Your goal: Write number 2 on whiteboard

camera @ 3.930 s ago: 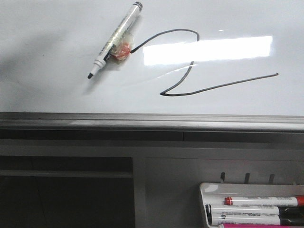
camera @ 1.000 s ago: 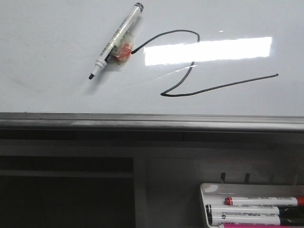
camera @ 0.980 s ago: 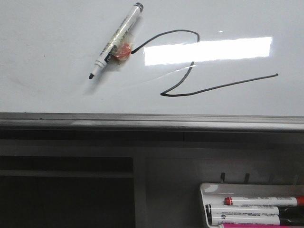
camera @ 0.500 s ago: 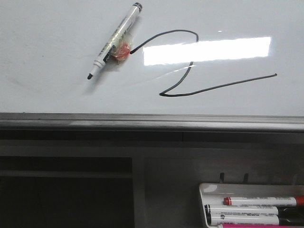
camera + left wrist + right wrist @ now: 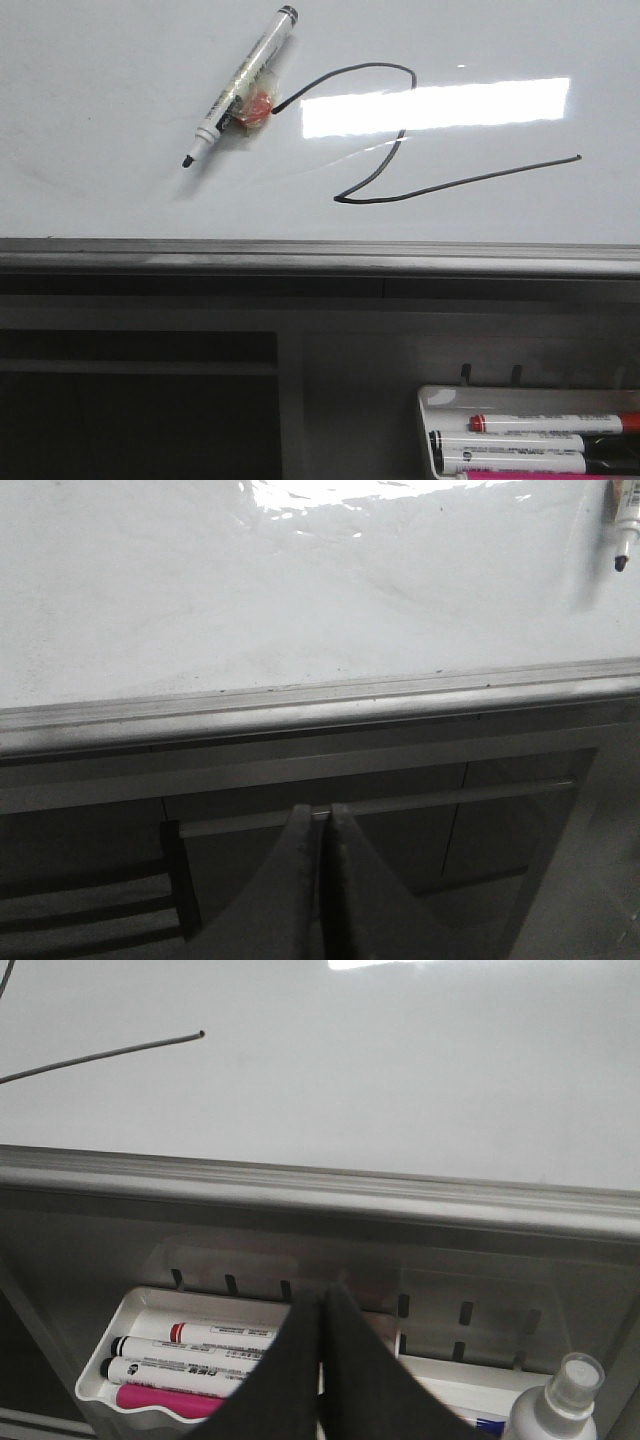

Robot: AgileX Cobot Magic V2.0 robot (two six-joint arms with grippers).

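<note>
**Figure drawn, marker laid down, both arms back below the board's edge**

A black marker lies uncapped and untouched on the whiteboard, just left of the number 2, tip toward the board's grey metal edge and a reddish lump stuck to its barrel beside the start of the stroke. It looks set down there because the writing is finished. The number 2 itself sits right of the marker, its curved top crossing the bright light reflection and its long tail running off to the right, well short of the grey edge.

Neither arm is over the board. The left gripper hangs below the grey edge with its two fingers pressed together on nothing; its wrist view catches only the marker's tip at the far corner. The right gripper, likewise closed and empty, sits below the edge farther right, above the white marker tray that holds spare markers, with a spray bottle to the tray's right. The posture reads as a retreat that leaves the figure unsmudged.

The board left of the marker is bare, with open room there; nearer the 2, any pass risks smearing the wet line.
</note>
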